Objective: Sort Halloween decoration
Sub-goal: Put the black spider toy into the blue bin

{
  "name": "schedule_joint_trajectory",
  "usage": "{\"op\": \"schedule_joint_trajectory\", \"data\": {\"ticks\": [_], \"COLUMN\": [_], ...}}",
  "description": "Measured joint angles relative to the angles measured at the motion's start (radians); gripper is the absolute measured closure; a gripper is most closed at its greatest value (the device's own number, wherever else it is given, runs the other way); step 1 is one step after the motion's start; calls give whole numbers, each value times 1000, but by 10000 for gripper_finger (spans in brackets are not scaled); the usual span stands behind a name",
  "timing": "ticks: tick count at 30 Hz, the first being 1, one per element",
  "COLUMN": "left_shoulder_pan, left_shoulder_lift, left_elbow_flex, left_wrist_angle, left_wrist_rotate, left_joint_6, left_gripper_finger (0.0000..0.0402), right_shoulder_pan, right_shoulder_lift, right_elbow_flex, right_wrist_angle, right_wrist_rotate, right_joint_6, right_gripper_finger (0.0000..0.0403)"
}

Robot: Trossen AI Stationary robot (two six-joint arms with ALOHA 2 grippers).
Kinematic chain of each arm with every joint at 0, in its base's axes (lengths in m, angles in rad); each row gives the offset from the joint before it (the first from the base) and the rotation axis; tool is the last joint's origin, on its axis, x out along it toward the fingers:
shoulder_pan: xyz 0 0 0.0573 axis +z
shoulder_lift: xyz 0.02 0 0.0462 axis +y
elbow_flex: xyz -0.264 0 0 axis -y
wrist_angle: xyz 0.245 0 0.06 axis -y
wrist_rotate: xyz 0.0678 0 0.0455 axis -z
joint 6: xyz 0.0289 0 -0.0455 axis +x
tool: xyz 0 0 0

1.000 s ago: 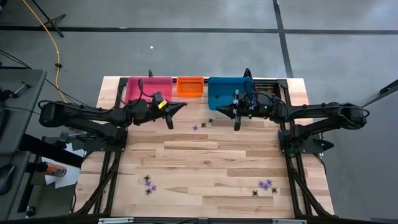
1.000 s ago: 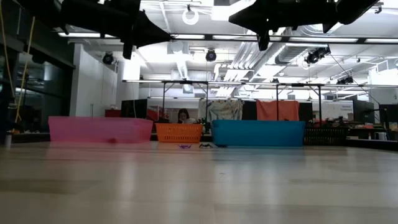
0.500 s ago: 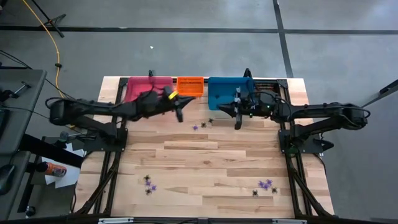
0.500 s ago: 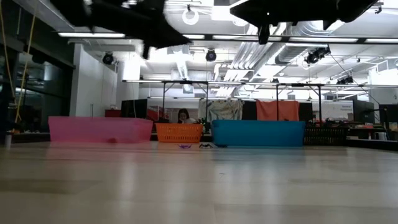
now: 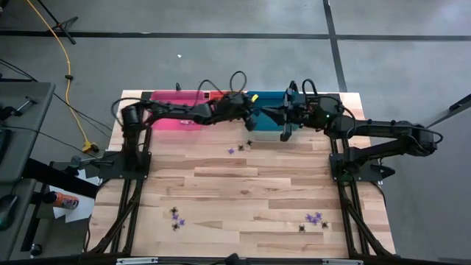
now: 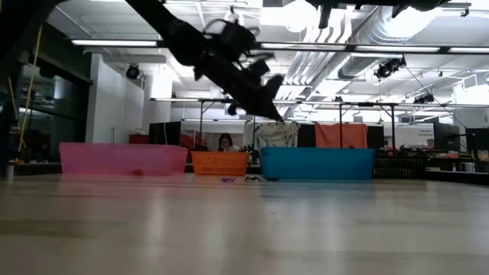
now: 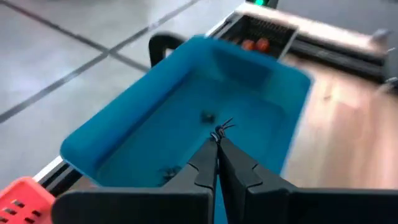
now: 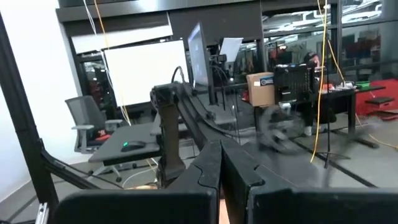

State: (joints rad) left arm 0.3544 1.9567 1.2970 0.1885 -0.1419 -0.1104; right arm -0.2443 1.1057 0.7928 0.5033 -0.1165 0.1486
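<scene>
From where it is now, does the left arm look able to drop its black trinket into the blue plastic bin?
Probably yes. The left gripper, shut on a tiny black spider trinket, hangs over the open blue plastic bin with nothing between them. The right gripper sits close by, higher up.

A robotics lab or workshop in an open industrial hall; a grey concrete floor (image 5: 221,59) with dark tape lines surrounds the wooden table (image 5: 243,184); exposed ceiling ducts (image 6: 359,53) and strip lights hang overhead; an office chair (image 8: 87,127), desks and a whiteboard (image 8: 146,78) stand beyond.
</scene>
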Motion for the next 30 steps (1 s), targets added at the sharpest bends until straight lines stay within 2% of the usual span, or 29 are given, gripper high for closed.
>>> {"op": "schedule_joint_trajectory", "data": {"ticks": [5, 11, 15, 20, 25, 30], "left_shoulder_pan": [6, 6, 6, 6, 13, 41], "left_shoulder_lift": [78, 80, 80, 70, 11, -159], "left_elbow_flex": [95, 102, 102, 102, 101, 98], "left_wrist_angle": [-129, -179, -202, -193, -265, -383], "left_wrist_rotate": [0, -2, -2, -2, 19, 120], "left_joint_6": [-21, -19, -19, -36, -61, 6], "left_gripper_finger": [401, 391, 364, 306, 254, 239], "right_shoulder_pan": [0, -4, -4, -4, -4, -4], "right_shoulder_lift": [0, 0, 0, 0, 1, 1], "right_elbow_flex": [1, 1, 1, 1, 1, 2], "right_wrist_angle": [-7, -10, -10, -12, -13, -12], "right_wrist_rotate": [0, 0, 1, 1, 1, 2], "right_joint_6": [0, 5, 7, 7, 7, -37], "right_gripper_finger": [403, 403, 403, 403, 403, 403]}}
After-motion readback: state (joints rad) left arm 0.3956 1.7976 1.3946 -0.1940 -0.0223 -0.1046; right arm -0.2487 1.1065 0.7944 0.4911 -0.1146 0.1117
